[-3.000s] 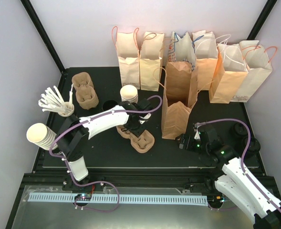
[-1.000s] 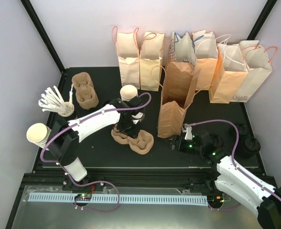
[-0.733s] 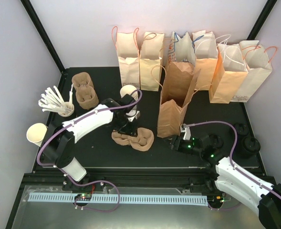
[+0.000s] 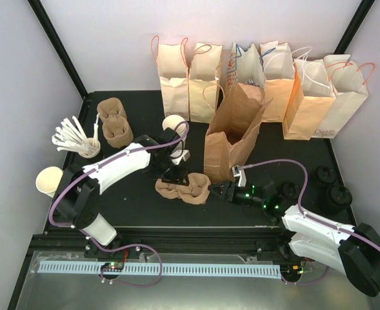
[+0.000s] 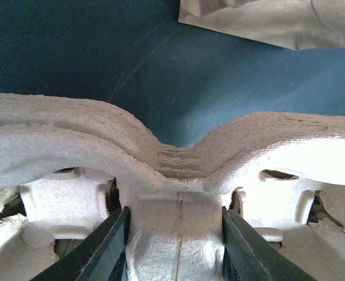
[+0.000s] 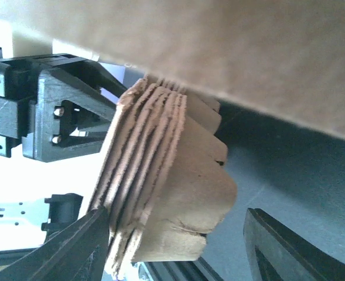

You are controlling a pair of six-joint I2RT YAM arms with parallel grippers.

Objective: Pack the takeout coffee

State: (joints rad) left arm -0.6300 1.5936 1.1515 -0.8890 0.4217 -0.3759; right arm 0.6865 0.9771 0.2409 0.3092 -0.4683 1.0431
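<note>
Nearest the bases, the right gripper lies low on the black mat with its fingers spread wide. In its wrist view the end of the stack of pulp cup carriers sits between them, close to one finger and well off the other, under the leaning wall of the brown paper bag. Behind that hand, on its outer side, stand three black round tops, and I judge the takeout coffee to be one of them (from above a lidded cup and a bare stack of lids look alike, so I cannot tell which). Its long axis would be upright, and the right arm is plainly the nearer one, though its hand points away from it, toward the bag. Just beyond, the left gripper is clamped from above on the middle ridge of the carrier stack, whose long axis runs across toward the right hand. Past the left hand stands one stack of white cups. Off to its outer side are a second cup stack, one cup of white straws and a second carrier stack. Farthest off, six more paper bags line the wall, making seven bags in all.
</note>
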